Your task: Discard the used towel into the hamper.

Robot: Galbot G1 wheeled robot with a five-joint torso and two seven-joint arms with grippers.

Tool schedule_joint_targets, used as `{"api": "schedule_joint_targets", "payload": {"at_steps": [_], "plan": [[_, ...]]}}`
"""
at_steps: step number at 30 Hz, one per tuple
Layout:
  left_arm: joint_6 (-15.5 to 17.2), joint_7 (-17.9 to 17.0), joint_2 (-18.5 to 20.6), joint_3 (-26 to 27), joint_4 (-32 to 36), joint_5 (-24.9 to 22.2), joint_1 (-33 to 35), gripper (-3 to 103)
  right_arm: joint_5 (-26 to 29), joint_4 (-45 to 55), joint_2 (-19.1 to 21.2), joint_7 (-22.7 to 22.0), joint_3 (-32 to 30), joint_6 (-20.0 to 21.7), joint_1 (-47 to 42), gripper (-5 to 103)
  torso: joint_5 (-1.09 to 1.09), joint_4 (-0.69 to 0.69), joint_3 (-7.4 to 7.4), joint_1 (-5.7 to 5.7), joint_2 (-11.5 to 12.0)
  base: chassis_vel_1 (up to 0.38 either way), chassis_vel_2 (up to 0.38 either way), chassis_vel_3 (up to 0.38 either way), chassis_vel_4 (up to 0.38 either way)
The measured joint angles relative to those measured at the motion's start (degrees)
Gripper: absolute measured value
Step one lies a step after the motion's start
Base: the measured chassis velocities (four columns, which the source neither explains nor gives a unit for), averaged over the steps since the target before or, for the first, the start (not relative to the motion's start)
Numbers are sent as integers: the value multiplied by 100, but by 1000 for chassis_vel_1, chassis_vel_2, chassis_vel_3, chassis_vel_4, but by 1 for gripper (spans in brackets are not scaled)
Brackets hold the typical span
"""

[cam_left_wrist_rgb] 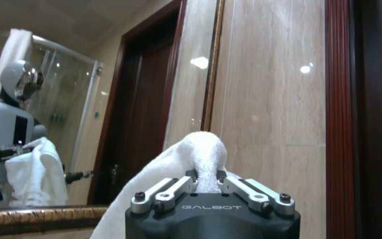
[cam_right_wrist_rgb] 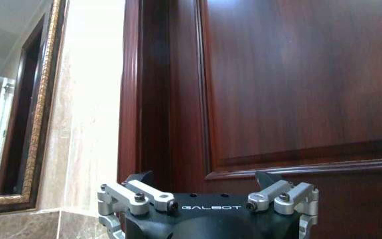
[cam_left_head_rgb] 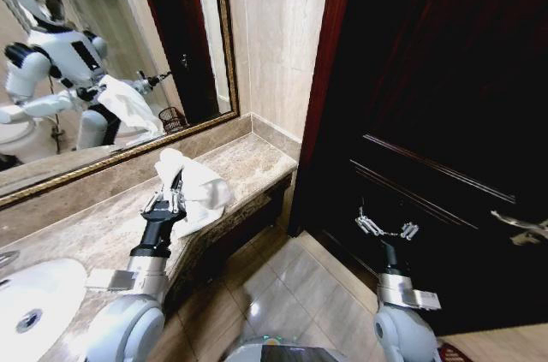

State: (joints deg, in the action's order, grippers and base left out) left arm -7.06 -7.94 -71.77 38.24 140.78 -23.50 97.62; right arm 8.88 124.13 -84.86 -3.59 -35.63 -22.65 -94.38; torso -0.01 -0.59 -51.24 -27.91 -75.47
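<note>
Head view: left gripper [cam_left_head_rgb: 174, 197] is over the marble counter [cam_left_head_rgb: 248, 165], clenched on a white towel [cam_left_head_rgb: 199, 191]. Cloth bunches above the fingers and drapes down to the counter's front edge on the door side. Left arm reaches up from the lower frame, past a white sink basin [cam_left_head_rgb: 34, 311] at the lower left corner.

Left wrist view: left gripper [cam_left_wrist_rgb: 208, 185] has both fingers closed in on a fold of the towel [cam_left_wrist_rgb: 201, 149], which stands up between them and trails off to one side. Beige stone wall [cam_left_wrist_rgb: 270, 119] behind.

Gold-framed mirror [cam_left_head_rgb: 103, 62] above the counter shows the robot's reflection with the towel, and the hamper [cam_left_head_rgb: 173, 119] as a reflection, a small dark openwork basket low in the glass near the frame's corner. Its real spot on the floor cannot be told.

Right gripper [cam_left_head_rgb: 386, 228] hangs in front of the dark wooden door [cam_left_head_rgb: 445, 122], away from the counter, fingers spread apart, holding nothing. Right wrist view confirms: right gripper [cam_right_wrist_rgb: 208, 185] released, door panel [cam_right_wrist_rgb: 290, 79] close ahead, door frame and mirror edge to one side.
</note>
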Motion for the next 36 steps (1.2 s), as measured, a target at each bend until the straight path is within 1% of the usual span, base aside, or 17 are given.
{"api": "schedule_joint_targets", "payload": {"at_steps": [9, 16, 25, 28, 30, 34, 36], "plan": [[18, 14, 124, -66, -136, -59, -104, 8, -10, -20, -135, 10, -8, -96, -103, 100, 0, 0, 0, 0, 0, -20, -14, -17, -23], [22, 84, 162, -96, -213, -85, -141, 8, -16, -17, -144, 12, 6, -105, -120, 100, 1, 0, 0, 0, 0, -74, -76, -75, -71], [27, 163, 171, -180, -286, -105, -170, 8, -9, 38, -117, 39, -42, -217, -200, 100, 0, 1, 0, 0, -1, -107, -119, -113, -114], [23, 182, 170, -185, -286, -127, -173, 8, -99, 58, -138, 22, -54, -279, -245, 100, 2, 1, 0, 0, 0, -127, -125, -147, -115], [16, 223, 172, -176, -282, -171, -170, 8, -308, 118, -206, -14, -92, -363, -303, 100, 0, 0, 0, 0, -1, -157, -118, -96, -115], [17, 245, 177, -178, -254, -305, -164, 8, -371, 196, -275, -89, -94, -388, -344, 100, 1, 1, 0, -1, 0, -112, -108, -105, -140], [22, 261, 182, -183, -253, -348, -168, 8, -452, 227, -307, -240, -95, -392, -352, 100, 0, 1, 0, 0, -1, -110, -137, -130, -145]]}}
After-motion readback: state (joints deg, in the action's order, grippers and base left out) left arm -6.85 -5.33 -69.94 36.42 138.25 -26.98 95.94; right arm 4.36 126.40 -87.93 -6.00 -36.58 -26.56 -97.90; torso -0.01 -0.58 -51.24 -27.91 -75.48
